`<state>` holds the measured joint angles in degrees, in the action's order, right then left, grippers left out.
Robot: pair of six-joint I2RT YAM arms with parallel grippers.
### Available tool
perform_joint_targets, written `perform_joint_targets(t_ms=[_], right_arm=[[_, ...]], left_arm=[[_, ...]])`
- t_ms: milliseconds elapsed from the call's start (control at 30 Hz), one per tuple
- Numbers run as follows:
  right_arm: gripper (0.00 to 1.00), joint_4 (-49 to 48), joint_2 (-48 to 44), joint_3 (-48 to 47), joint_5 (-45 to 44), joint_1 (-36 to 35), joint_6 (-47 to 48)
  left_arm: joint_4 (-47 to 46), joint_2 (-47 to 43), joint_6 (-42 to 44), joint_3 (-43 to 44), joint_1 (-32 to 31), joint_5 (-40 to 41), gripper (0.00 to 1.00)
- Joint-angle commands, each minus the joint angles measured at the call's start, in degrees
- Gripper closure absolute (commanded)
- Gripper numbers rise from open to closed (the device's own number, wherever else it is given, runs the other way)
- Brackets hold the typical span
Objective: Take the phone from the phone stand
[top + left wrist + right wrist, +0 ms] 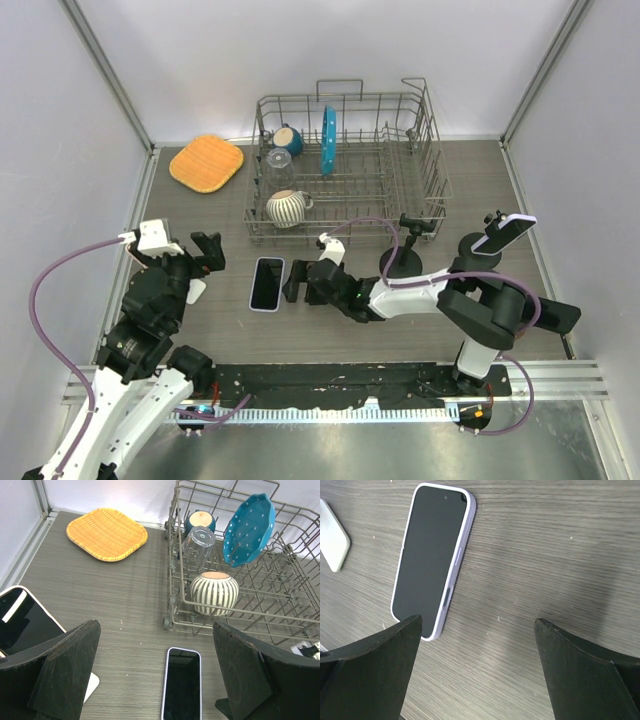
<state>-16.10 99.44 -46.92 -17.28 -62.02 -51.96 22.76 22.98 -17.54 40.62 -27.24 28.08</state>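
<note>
Your right gripper (293, 287) is hanging wide open and holding nothing, with the phone (267, 284) lying flat just beside it

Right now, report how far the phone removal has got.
Done: the phone lies flat on the table, off the black stand. In hand: nothing; the right gripper hangs open just beside it, the left gripper open too. Left: probably only pulling the right arm back.
</note>
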Motion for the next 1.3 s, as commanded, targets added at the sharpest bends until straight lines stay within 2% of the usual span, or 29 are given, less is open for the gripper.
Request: perform_joint_targets(t_ms=[0, 200, 300, 400, 433, 533, 733, 967, 1100, 1200, 1233, 1267], right_arm=[[0.0, 4.31, -7.14, -0.45, -1.62, -0.03, 9.15], [0.0, 2.39, -21.02, 2.17, 1.72, -0.12, 20.39], [0.0, 5.89, -28.93, 1.83, 0.41, 0.14, 24.61], [0.0, 15.63, -33.33, -3.25, -3.71, 1.19, 29.9], [0.0, 23.66, -33.95, -6.92, -5.21, 2.76, 31.12], [0.0, 35.38, -35.36, -13.17, -9.96, 6.8, 32.62], [0.0, 47.28, -40.89, -17.59, -20.42, 14.46, 32.54], [0.0, 55.38, -47.57, -19.35, -29.21, 29.13, 33.06], [0.0, 57.75, -47.76, -20.58, -31.24, 41.59, 34.03], [0.0, 57.93, -45.93, -20.93, -25.19, 49.08, 33.69], [0.01, 57.93, -45.22, -21.02, -23.09, 54.15, 32.9], [0.0, 57.93, -44.51, -20.94, -18.8, 56.37, 32.11]], left_arm=[[-1.76, 0.66, -0.3, -0.01, 0.26, 0.75, 0.0], [-1.67, 1.27, -0.39, -0.02, 0.35, 0.05, 0.0], [-1.5, 1.54, -0.48, 0.07, 0.35, -0.21, 0.0], [-1.58, 1.71, -0.65, 0.07, 0.35, -0.56, 0.0], [-1.67, 1.71, -0.65, 0.07, 0.35, -0.65, 0.0], [-1.41, 1.71, -0.65, 0.16, 0.26, -1.0, 0.0], [-1.49, 1.28, -0.74, 0.07, 0.26, -1.36, 0.0], [-1.58, 1.1, -1.09, 0.07, 0.35, -3.02, 0.0], [-1.76, 0.75, -1.36, 0.07, 0.35, -3.64, 0.0], [-1.76, 0.31, -1.36, -0.01, 0.35, -3.64, 0.0], [-1.76, 0.22, -1.36, -0.02, 0.35, -3.73, 0.0], [-1.85, 0.05, -1.27, -0.02, 0.35, -3.64, 0.0]])
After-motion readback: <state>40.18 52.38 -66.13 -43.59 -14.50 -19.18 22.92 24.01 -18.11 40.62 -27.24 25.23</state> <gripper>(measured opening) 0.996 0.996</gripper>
